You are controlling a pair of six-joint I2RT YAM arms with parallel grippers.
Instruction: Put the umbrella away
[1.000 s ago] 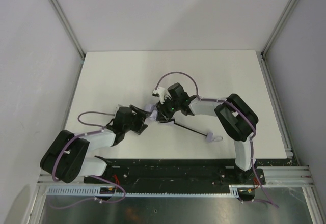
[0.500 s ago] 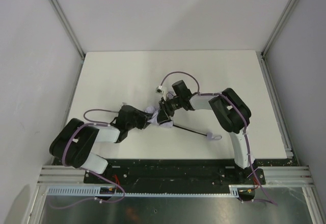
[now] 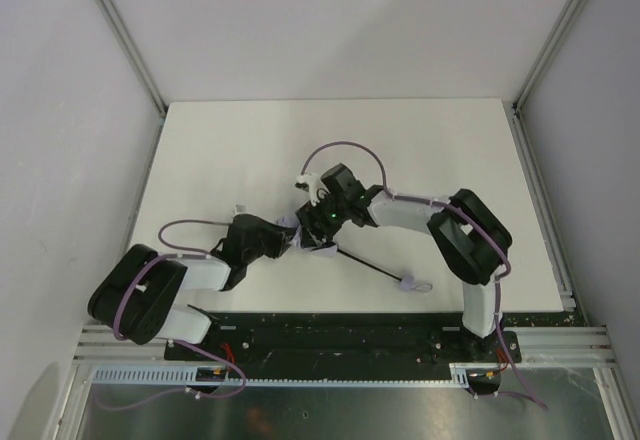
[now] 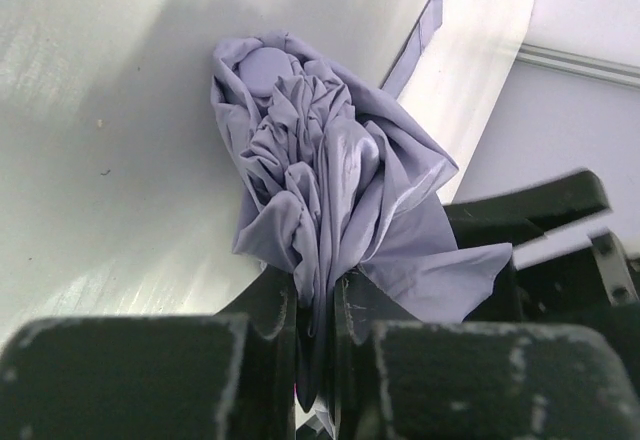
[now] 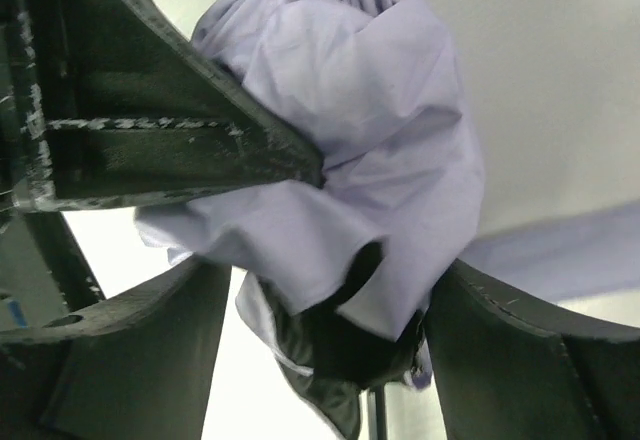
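Closed up now: the left gripper (image 4: pixel 315 288), wide a second ago, is clamped on a fold of the umbrella (image 4: pixel 320 160). My right gripper (image 5: pixel 330 280) has gone the other way. Its jaws are spread, straddling the bunched canopy (image 5: pixel 380 110), with bare table (image 3: pixel 220 150) showing between one finger and the cloth. The handle (image 3: pixel 409 282) has slid nearer the table's near edge. The umbrella lies around the table's middle, its thin black shaft (image 3: pixel 365 264) running to the handle and wrist loop (image 3: pixel 424 286), right of the table's centre. From above, both wrists hide most of the canopy. In the right wrist view the left arm's black finger cuts across the fabric. A loose strap (image 4: pixel 420 30) trails on the table.
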